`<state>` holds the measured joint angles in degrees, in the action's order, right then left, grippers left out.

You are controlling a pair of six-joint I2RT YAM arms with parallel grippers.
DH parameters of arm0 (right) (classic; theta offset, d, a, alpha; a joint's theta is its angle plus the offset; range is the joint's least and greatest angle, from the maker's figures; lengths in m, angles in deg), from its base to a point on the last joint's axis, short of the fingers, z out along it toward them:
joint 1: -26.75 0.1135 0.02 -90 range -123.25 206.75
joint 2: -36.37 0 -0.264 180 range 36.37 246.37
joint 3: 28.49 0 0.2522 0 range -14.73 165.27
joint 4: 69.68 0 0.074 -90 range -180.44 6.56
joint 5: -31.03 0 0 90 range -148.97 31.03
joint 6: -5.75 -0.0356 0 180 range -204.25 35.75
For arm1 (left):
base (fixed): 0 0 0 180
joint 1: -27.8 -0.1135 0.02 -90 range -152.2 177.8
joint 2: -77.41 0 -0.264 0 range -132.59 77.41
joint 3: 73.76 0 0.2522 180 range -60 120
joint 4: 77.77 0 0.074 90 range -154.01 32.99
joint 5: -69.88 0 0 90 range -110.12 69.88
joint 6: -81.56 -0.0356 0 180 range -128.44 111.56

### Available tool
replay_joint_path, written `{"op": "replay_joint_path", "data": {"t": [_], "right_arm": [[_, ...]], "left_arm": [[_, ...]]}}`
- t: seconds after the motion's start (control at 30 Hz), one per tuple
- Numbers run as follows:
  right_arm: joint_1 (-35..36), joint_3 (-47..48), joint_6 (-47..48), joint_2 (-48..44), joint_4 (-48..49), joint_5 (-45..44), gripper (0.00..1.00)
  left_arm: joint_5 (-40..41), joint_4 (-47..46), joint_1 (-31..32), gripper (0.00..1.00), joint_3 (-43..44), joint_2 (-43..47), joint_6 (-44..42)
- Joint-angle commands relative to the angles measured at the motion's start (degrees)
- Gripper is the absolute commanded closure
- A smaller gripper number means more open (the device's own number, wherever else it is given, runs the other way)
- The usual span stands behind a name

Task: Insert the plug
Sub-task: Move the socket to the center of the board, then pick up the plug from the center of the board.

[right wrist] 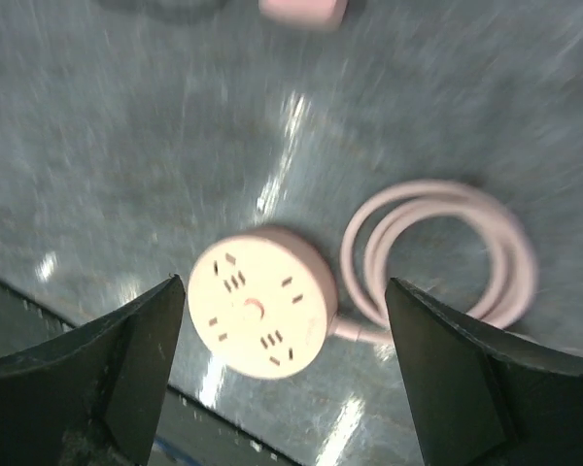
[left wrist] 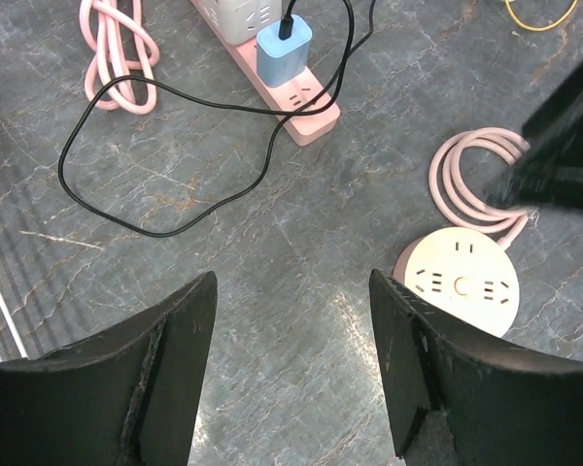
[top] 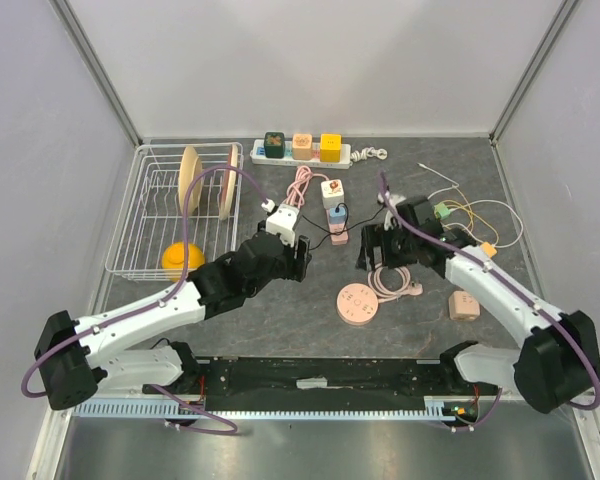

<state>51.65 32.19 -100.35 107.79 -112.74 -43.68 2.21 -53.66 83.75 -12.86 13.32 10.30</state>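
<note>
A: Step in hand?
B: Insertion is judged done. The blue plug point(left wrist: 284, 50) is seen seated in the pink power strip point(left wrist: 309, 109), at the middle of the table point(top: 280, 330), just beside a white adapter point(left wrist: 241, 15).
A: Claws?
B: Left gripper point(left wrist: 291, 291): jaws apart, nothing held. Right gripper point(right wrist: 284, 291): jaws wide apart, nothing held, hung over the round socket point(right wrist: 262, 313) (not the strip).
A: Next move?
B: A clean retreat is called for; the black cable point(left wrist: 163, 234) looped nearby must not be snagged.
A: Heading of the plug?
B: Prongs are judged down into the strip's face, cable end up, long axis upright. The strip's own length is laid near-to-far in the top view.
</note>
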Motion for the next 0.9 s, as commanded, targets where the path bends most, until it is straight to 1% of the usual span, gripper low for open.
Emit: {"op": "replay_joint_path", "data": {"t": [0.0, 0.03, 0.07, 0.1, 0.17, 0.2, 0.27, 0.3, 0.37, 0.4, 0.47, 0.5, 0.6, 0.77, 0.87], "right_arm": [[-4.5, 11.0, 0.5, -2.0, -8.0, -13.4, 0.04], [-6.3, 13.1, 0.2, -1.8, -9.2, -17.3, 0.02], [-8.5, 13.7, -0.4, -1.7, -10.0, -18.3, 0.02], [-13.3, 14.2, -0.9, -1.7, -11.0, -18.9, 0.02], [-17.6, 14.8, -1.9, -1.6, -11.7, -19.7, 0.02], [-21.0, 14.9, -3.2, -1.4, -12.2, -20.3, 0.02], [-24.1, 14.6, -4.7, -1.0, -12.4, -23.0, 0.02], [-27.6, 14.4, -6.0, -0.3, -12.4, -23.5, 0.02], [-30.8, 13.9, -7.4, 0.6, -11.9, -24.9, 0.02], [-33.6, 13.6, -9.2, 1.9, -11.2, -27.0, 0.02], [-36.7, 13.6, -10.0, 3.7, -10.2, -26.9, 0.02], [-39.3, 13.7, -10.2, 5.7, -9.7, -26.5, 0.02], [-43.1, 14.6, -10.2, 10.0, -8.8, -26.6, 0.02], [-48.5, 15.1, -6.2, 15.5, -7.8, -26.6, 0.04], [-49.9, 15.0, -4.2, 17.9, -5.6, -22.2, 0.08]], "left_arm": [[1.8, -1.9, -0.2, 0.29, 0.2, 2.6, 0.6], [2.3, -1.8, -0.4, 0.29, -0.5, 4.2, 0.8], [2.5, -1.7, -0.5, 0.29, -1.8, 5.1, 1.0], [2.5, -1.6, -0.7, 0.29, -2.6, 6.1, 1.1], [2.9, -1.2, -1.6, 0.29, -4.9, 8.9, 1.1], [3.3, -1.1, -1.9, 0.29, -5.7, 9.9, 0.9], [4.8, -0.8, -2.7, 0.29, -8.3, 12.3, 0.5], [5.3, -0.7, -2.9, 0.29, -9.0, 13.0, -0.2], [6.0, -0.5, -3.7, 0.29, -10.6, 14.5, -1.2], [6.2, -0.5, -3.8, 0.29, -11.2, 16.0, -2.5], [7.2, -0.3, -4.0, 0.29, -12.1, 17.5, -4.1], [7.5, 0.0, -3.9, 0.29, -12.1, 18.7, -5.2], [7.8, 0.8, -3.9, 0.29, -11.6, 20.5, -7.0], [10.0, 2.0, -3.9, 0.29, -11.5, 22.6, -8.7], [9.7, 2.0, -3.9, 0.29, -11.5, 22.7, -8.6]]}}
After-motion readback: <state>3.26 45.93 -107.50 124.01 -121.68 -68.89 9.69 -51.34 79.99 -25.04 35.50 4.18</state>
